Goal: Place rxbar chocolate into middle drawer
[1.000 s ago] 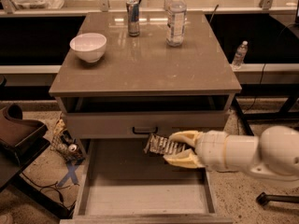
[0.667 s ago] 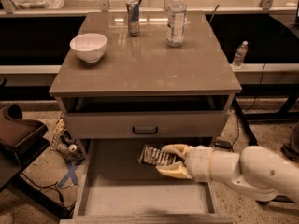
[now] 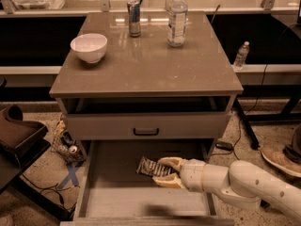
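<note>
Pinched by its right end, the rxbar chocolate (image 3: pixel 149 166), dark wrapper with pale stripes, lying flat toward the back-centre of the pulled-out middle drawer (image 3: pixel 117 194); hard to tell whether resting on the pale floor or held just above it. Clamped onto the bar from either long edge: the jaws of the gripper (image 3: pixel 160 172), reaching in from the right on a cream arm (image 3: pixel 254 185) and sitting well inside the drawer's low walls. Judged to be at the release step. Lower until the bar lies fully on the floor, then part the jaws only far enough to free the wrapper. Lift straight up before drawing back to the right, keeping off the right wall and the grey drawer front (image 3: pixel 188 126) with its dark handle just above. Avoid dragging the bar along on the way out. Up on the worktop (image 3: pixel 146 69), well apart from the action: a white bowl (image 3: pixel 89 46), a drinks can (image 3: pixel 134 18) and a water bottle (image 3: pixel 177 17), none in the way.
</note>
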